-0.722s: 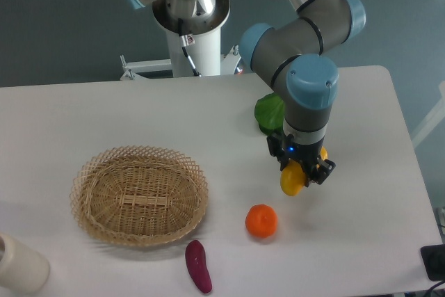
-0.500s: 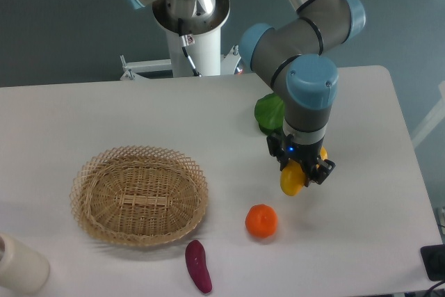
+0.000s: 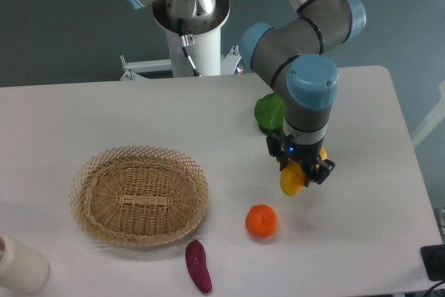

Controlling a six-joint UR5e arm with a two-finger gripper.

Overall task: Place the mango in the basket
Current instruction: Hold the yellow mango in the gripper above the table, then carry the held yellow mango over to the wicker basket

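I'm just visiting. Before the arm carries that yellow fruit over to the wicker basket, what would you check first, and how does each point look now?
1. Gripper shut on the mango: ok.
2. Mango clear of the table: cannot tell.
3. Basket empty and upright: ok.
4. Orange beside the straight path to the basket: ok if the arm lifts.
5. Eggplant outside the basket: ok.

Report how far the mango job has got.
Done: the gripper sits closed around the mango, on the table's right side. In hand: the grasp itself; whether the fruit is off the table is unclear from this view. Left: carry it past the orange to the basket, which holds nothing, and release.
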